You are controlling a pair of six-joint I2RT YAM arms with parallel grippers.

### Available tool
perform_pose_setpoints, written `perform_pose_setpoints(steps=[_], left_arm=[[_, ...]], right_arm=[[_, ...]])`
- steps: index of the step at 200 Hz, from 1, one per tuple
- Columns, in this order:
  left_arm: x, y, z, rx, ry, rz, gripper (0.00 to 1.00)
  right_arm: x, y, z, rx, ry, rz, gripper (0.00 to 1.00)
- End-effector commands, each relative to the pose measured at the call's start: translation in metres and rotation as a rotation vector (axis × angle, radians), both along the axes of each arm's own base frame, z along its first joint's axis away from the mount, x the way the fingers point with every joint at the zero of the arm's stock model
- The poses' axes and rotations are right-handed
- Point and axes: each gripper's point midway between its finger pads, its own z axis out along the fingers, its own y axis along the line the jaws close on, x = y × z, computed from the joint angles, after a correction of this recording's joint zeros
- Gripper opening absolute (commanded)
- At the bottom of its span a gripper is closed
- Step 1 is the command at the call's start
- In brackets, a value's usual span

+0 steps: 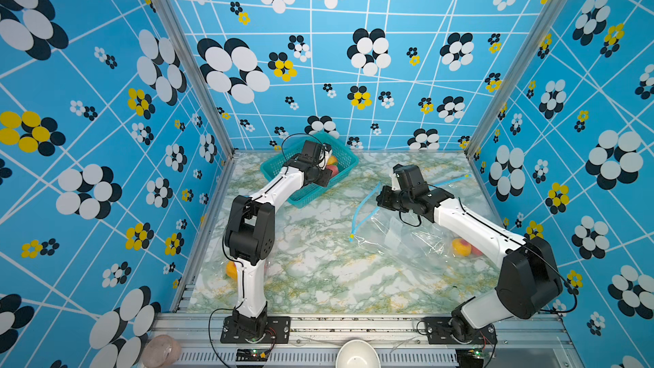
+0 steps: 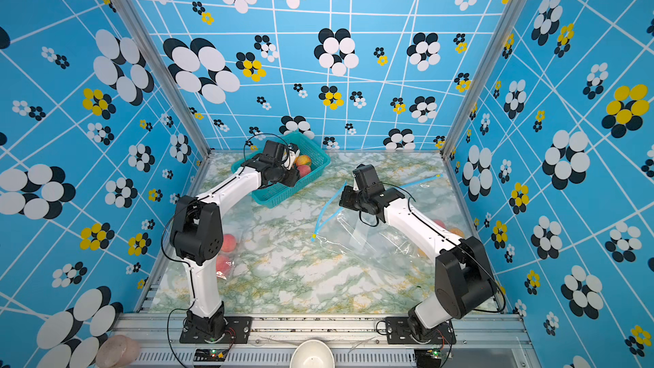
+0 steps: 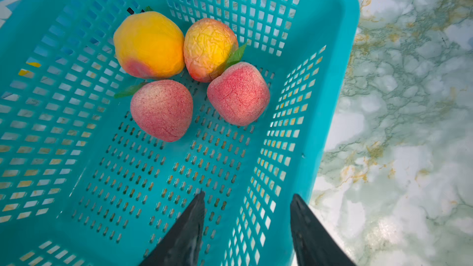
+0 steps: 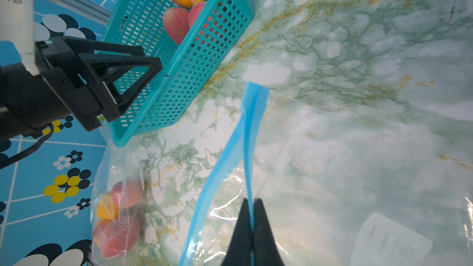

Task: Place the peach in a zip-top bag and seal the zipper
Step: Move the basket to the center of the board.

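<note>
1. Left wrist view: the left gripper (image 3: 248,195) hangs over the emptier end of the basket (image 3: 332,47), jaws apart and empty, probably readied for a grab. Four peaches (image 3: 210,49) cluster at the opposite end. The pink peach (image 3: 161,110) lies nearest the fingers, with bare basket floor on their side, so it looks like the easiest pick. Its pink neighbour sits close to the side wall, which could block a finger.

2. Right wrist view: the right gripper (image 4: 252,200) is clenched on the blue zipper strip (image 4: 252,124) of the zip-top bag (image 4: 332,175). It lifts one lip, apparently to keep the mouth gaping towards the basket. No fruit shows in this stretch of the bag. A filled bag (image 4: 117,213) of peaches lies just beside the basket's corner.

3. Top views: the basket sits near the far left corner of the tabletop (image 1: 318,277), and the held bag spreads towards the right edge, with bare marble between them. The left arm's wrist hides its own fingers. More fruit (image 1: 462,246) shows by the right arm; I cannot tell whether it lies inside the held bag.
</note>
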Motion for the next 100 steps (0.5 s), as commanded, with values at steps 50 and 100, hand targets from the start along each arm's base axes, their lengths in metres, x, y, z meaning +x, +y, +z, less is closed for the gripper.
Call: perform_pose_setpoints(steps=[50, 100], left_arm=[[-0.021, -0.021, 0.003, -0.138, 0.101, -0.088, 0.50], [-0.049, -0.054, 0.000, -0.238, 0.215, -0.215, 0.47]], right_arm=[[0.006, 0.007, 0.005, 0.006, -0.014, 0.016, 0.00], [0.004, 0.004, 0.009, 0.006, -0.030, 0.011, 0.00]])
